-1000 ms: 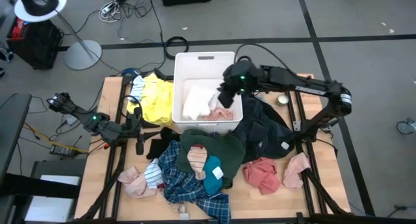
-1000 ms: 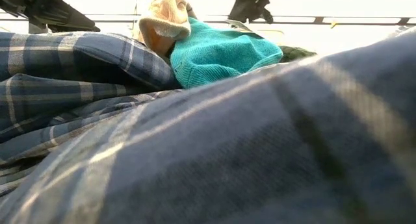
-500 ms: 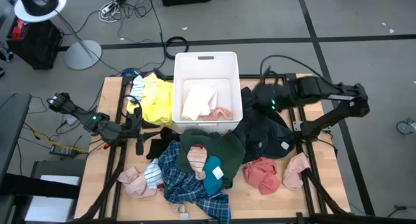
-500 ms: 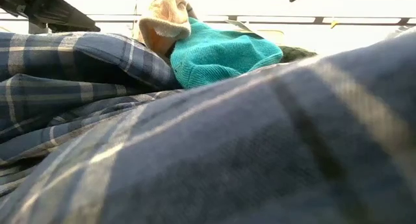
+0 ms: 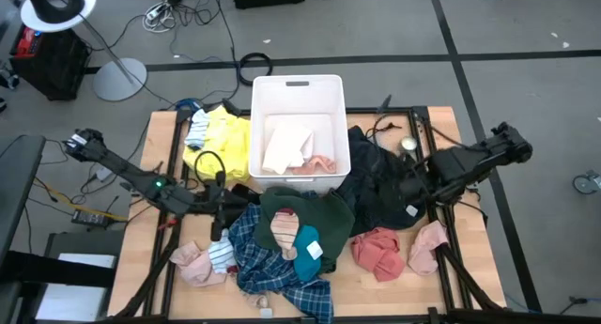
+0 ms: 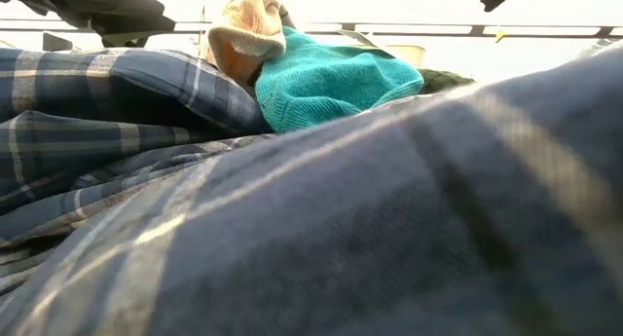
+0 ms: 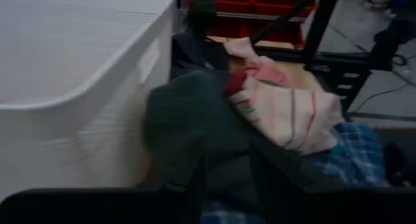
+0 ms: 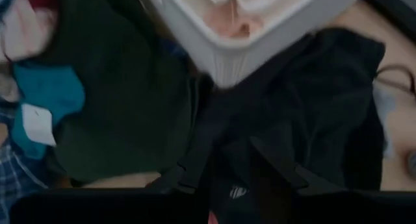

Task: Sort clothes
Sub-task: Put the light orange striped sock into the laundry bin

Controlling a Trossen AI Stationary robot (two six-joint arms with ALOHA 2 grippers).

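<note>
Wooden worktop (image 5: 470,268) strewn with clothes, white basket (image 5: 299,87) at back holding white and pink pieces. Right hand (image 5: 406,185) over black garment (image 5: 380,188), fingers spread. Left hand (image 5: 218,216), grip unclear, just beside blue plaid shirt (image 5: 272,268) and dark green garment (image 5: 315,216).

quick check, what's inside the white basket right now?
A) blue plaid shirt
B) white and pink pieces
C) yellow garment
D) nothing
B: in the high view the white basket holds a white piece and a pink piece; the yellow garment lies on the table beside it, and the blue plaid shirt sits in the pile in front of it.
</note>
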